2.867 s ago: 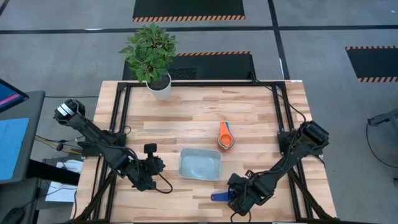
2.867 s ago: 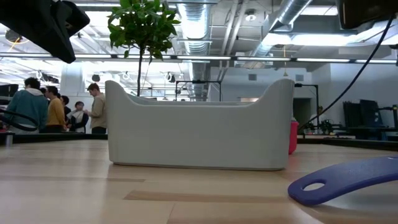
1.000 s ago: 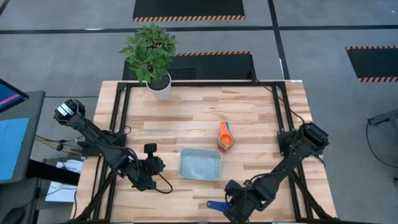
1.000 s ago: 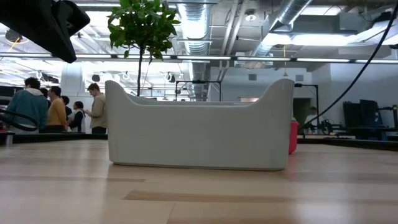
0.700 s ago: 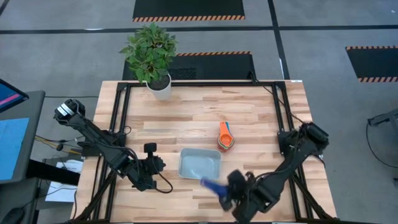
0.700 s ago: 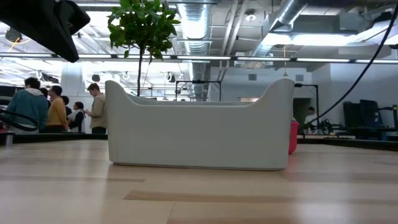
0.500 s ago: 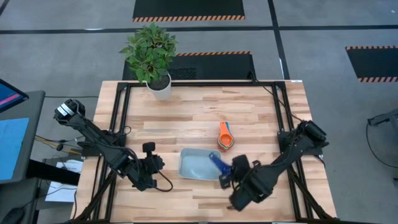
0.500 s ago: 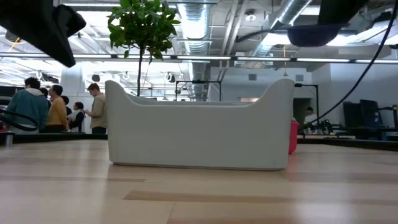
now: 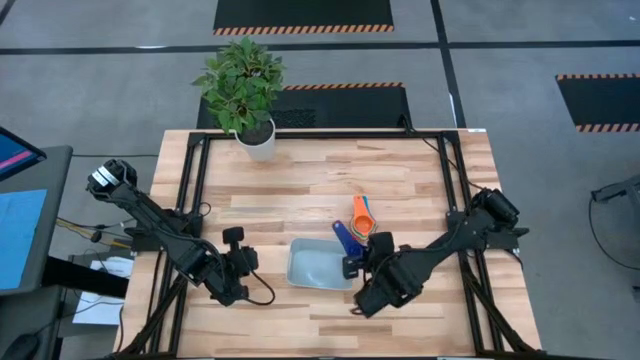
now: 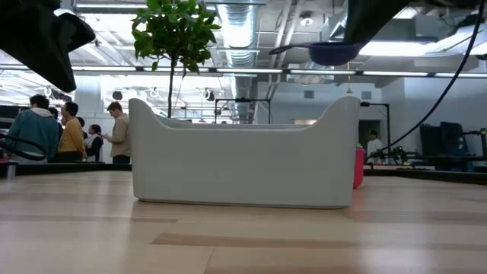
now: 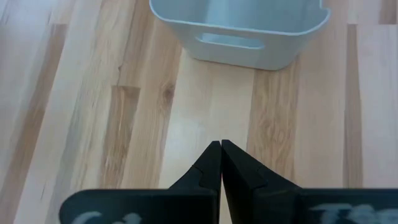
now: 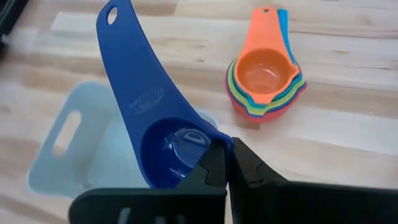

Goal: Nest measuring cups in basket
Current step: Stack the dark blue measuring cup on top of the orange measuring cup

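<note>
Right hand (image 12: 227, 158) clenched on rim of dark blue measuring cup (image 12: 154, 127), held in air over right end of basket (image 9: 320, 264). Other cups nested in stack (image 9: 363, 226) on surface (image 9: 300, 180), orange on top, just beside basket's far right corner. Left hand (image 11: 221, 163) clenched on nothing, low over surface left of basket.

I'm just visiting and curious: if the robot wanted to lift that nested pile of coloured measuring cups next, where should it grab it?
Probably by the fanned flat handles, coming down from above: they jut out together from the stack of measuring cups, away from the basket, offering thin parallel faces. The round bowls look too wide and sloped.
</note>
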Available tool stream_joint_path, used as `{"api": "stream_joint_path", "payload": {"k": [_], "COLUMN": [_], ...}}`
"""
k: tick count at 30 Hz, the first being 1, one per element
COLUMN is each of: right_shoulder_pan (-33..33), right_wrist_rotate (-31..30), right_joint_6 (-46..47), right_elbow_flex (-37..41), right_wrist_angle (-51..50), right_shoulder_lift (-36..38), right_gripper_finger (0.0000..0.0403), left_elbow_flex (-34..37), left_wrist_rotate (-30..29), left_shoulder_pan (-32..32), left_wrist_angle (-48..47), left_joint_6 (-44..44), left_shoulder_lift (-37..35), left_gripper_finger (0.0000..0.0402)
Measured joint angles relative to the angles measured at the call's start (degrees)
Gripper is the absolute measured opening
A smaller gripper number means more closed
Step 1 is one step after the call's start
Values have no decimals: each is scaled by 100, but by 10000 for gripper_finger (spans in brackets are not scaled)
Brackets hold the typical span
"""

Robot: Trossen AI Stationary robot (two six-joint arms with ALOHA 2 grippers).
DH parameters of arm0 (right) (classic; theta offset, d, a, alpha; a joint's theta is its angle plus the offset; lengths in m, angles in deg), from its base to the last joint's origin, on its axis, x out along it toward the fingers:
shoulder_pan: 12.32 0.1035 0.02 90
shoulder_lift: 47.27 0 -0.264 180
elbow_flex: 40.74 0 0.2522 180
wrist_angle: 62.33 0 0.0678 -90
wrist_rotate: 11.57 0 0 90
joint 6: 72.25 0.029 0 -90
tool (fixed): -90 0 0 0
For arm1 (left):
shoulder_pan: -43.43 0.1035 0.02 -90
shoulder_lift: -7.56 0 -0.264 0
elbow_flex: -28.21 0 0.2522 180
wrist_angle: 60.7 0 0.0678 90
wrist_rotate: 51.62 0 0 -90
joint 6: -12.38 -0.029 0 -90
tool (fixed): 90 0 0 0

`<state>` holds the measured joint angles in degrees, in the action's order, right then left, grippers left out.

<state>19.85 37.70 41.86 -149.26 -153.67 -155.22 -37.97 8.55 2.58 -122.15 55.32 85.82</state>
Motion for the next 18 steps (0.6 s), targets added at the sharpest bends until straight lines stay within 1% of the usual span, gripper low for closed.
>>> {"api": "stream_joint_path", "payload": {"k": [5, 13, 18], "right_shoulder_pan": [-338, -796, -925], "right_wrist_rotate": [-5, 37, 562], "right_joint_6": [417, 806, 1253], "right_elbow_flex": [0, 80, 512], "right_wrist_angle": [5, 8, 26], "right_shoulder_lift": [0, 0, -3], "right_gripper_finger": [6, 6, 6], "left_elbow_flex": [0, 0, 13], "left_wrist_rotate": [-21, -82, -84], "left_shoulder_pan": [-36, -34, -32], "left_wrist_angle": [0, -4, -116], "left_joint_6": [-64, -654, -936], "left_shoulder_lift": [0, 0, 0], "left_gripper_finger": [0, 0, 0]}}
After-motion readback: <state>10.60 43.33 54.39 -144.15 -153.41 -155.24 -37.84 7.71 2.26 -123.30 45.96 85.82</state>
